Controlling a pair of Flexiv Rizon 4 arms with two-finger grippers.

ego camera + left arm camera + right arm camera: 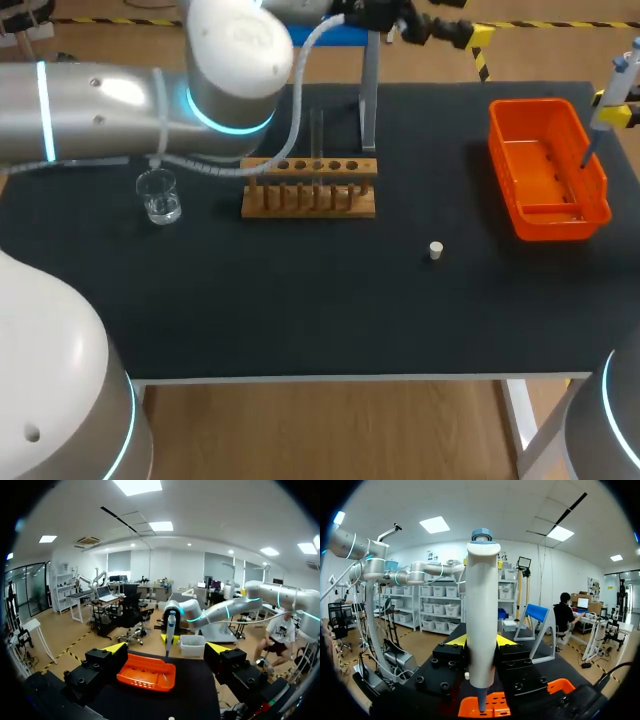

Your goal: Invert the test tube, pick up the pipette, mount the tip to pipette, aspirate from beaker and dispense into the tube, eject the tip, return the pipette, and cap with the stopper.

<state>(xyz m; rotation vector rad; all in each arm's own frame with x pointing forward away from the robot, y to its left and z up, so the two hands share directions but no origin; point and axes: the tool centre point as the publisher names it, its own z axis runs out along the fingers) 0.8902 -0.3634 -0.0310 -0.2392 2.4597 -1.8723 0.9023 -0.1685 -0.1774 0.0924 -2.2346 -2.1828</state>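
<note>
Bright, even light from overhead falls on the dark matte tabletop (300, 320), leaving only faint, soft shadows, while glare spots shine on the left arm (110, 95) and its glossy white shell.

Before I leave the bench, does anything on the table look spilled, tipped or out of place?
Nothing stands out. The beaker and wooden rack stand upright, no spill shows, and the stopper sits alone on the mat. The right pincer holds the pipette over the orange tray.

Silver-white arms (90, 105) carry cyan joint rings (230, 125) and a white hose (297, 75); black screw-studded fingers (95, 672) end in yellow tips (116, 647).
</note>
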